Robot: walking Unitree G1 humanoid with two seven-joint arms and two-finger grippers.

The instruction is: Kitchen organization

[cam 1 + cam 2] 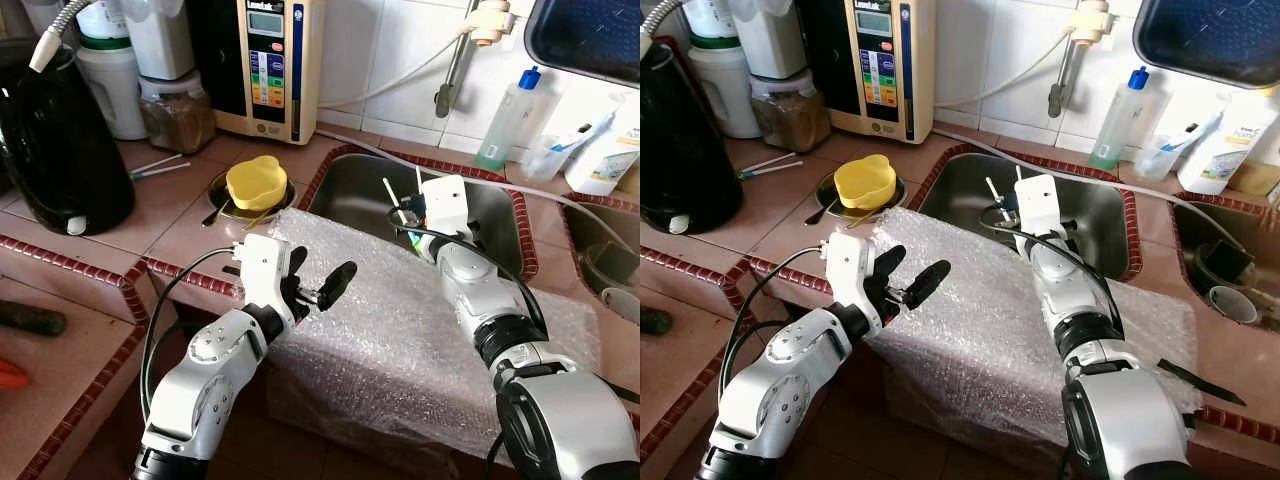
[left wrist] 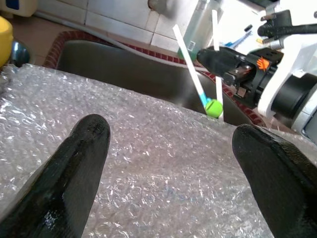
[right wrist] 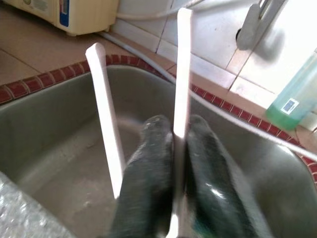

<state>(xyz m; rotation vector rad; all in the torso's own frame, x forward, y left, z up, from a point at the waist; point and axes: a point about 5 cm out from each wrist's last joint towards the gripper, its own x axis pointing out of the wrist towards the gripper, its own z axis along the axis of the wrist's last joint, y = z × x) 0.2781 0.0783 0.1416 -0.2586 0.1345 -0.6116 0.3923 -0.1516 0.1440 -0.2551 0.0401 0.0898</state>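
Right gripper (image 3: 173, 148) pinching white sticks (image 3: 181, 74)

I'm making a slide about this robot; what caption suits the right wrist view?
Right end effector shut on a white stick above the steel sink, a second white stick alongside.

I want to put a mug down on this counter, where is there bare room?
Bare tile lies between the black kettle and the yellow cup, and on the lower ledge left of the bubble wrap. The back wall is crowded with jars and the water machine; the right hand holds white sticks over the sink.
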